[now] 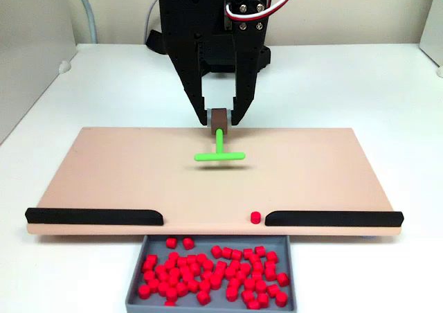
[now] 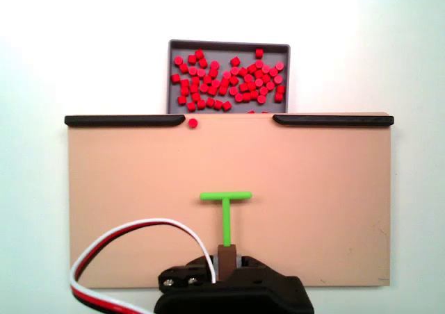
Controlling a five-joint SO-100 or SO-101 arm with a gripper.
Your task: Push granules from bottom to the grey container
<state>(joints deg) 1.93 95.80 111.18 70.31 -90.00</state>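
Item: your gripper (image 1: pixel 220 121), clamped on the brown handle of the green pusher (image 1: pixel 219 154), bar just above the tan board (image 1: pixel 104 167) for sweeping. Granules (image 1: pixel 214 271) fill the grey tray (image 1: pixel 294 275) below the gap; one stray granule (image 1: pixel 255 217) sits beside the black strip (image 1: pixel 332 219), probably your remaining target.

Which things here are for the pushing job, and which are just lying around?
For the job:
- granules, one stray left on the board
- grey container
- green T-shaped tool, held by the gripper
- tan board with black strips

Just there:
- red, white and black cable
- white table
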